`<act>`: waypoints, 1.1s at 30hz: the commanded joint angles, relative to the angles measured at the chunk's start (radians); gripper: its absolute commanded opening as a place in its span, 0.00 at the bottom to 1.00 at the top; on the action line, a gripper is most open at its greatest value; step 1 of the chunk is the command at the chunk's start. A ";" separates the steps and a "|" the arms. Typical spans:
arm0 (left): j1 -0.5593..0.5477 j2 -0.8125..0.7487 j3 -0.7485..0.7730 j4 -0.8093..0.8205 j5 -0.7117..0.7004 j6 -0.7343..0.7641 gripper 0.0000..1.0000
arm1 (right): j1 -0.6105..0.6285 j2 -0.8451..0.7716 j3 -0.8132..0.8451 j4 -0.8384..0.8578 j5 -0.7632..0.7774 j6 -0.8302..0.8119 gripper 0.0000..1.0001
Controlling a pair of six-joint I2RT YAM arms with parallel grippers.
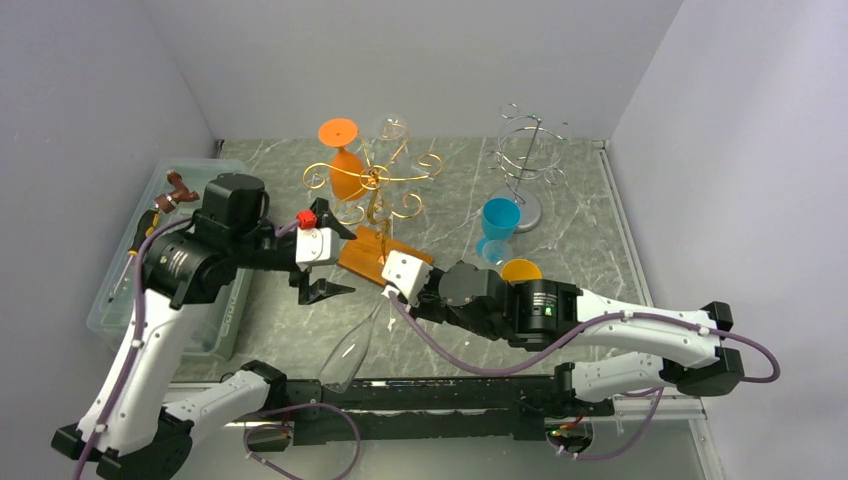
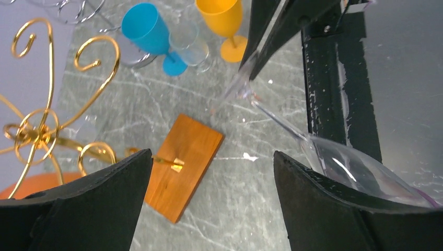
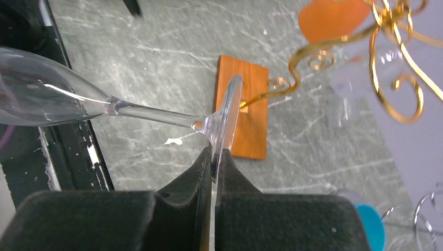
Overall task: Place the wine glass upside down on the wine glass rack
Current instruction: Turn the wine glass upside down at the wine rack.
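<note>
Right wrist view: the right gripper point(image 3: 215, 157) clamps the foot of the glass point(image 3: 156, 115), bowl slanting down, near the gold rack point(image 1: 375, 185). The left gripper point(image 1: 335, 262) stands wide, empty. This looks like the carry; next the foot must slip into a rack loop, bowl hanging.

Blue goblet point(image 2: 149, 29): I see it upright, well ahead of the jaws of the left gripper point(image 2: 212, 157).
Clear tumbler point(image 2: 189, 44): just beside the blue one, between it and the yellow.
Yellow goblet point(image 2: 222, 18): same row, ahead of those jaws.
Silver wire stand point(image 1: 527, 160): far beyond the jaws of the right gripper point(image 3: 217, 154), behind the blue goblet.
Orange goblet point(image 1: 347, 178): upside down, beyond both sets of jaws.
Plastic bin point(image 1: 110, 310): well left of the left jaws.
</note>
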 commanded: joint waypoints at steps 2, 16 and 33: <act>0.002 0.036 0.038 -0.019 0.185 0.078 0.88 | 0.004 0.059 0.143 0.009 -0.098 -0.137 0.00; -0.001 0.013 0.040 -0.116 0.209 0.174 0.66 | 0.004 0.181 0.312 0.043 -0.181 -0.246 0.00; -0.001 -0.028 0.092 -0.161 0.102 0.315 0.00 | 0.002 0.259 0.328 0.193 -0.094 -0.235 0.42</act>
